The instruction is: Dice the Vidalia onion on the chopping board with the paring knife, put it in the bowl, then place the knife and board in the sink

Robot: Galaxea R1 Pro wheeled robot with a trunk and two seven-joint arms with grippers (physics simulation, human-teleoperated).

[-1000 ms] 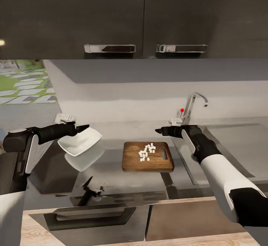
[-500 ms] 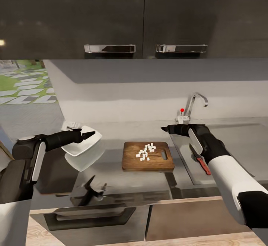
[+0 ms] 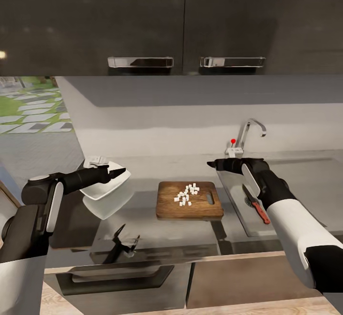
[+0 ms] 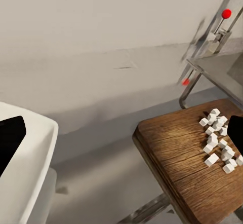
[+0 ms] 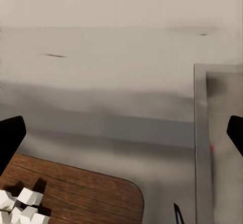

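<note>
Head view. The chopping board [image 3: 189, 201] lay flat on the countertop [image 3: 143, 205] near its front edge, just beside the left rim of the sink [image 3: 290, 186], slot handle toward the sink. A cluster of diced onion [image 3: 187, 195] sat on the board's middle, toward its far edge. The paring knife [image 3: 255, 204] lay inside the sink along its left wall, orange-red handle toward the front, dark blade toward the back. My left gripper [image 3: 118, 171] was open over the white bowl [image 3: 105, 185], which sat tilted at the countertop's left part, well apart from the board; whether it touched the surface I could not tell. My right gripper [image 3: 213, 164] hung over the sink's back left corner, near the chrome tap [image 3: 247, 134] with its red knob, grasping nothing. From this angle I could not tell how its jaws stood.

Left wrist view. One dark fingertip [image 4: 10, 139] showed in front of the bowl [image 4: 30, 178]. The board [image 4: 195, 160] carried the onion cubes [image 4: 217, 143] near its far corner. The tap base and red knob [image 4: 226, 13] stood behind it.

Right wrist view. My two fingertips [image 5: 10, 135] stood wide apart, released, with bare countertop [image 5: 111, 77] between them. The board's corner [image 5: 81, 196] with several cubes [image 5: 20, 203] and the sink's rim [image 5: 202, 148] were visible.
</note>
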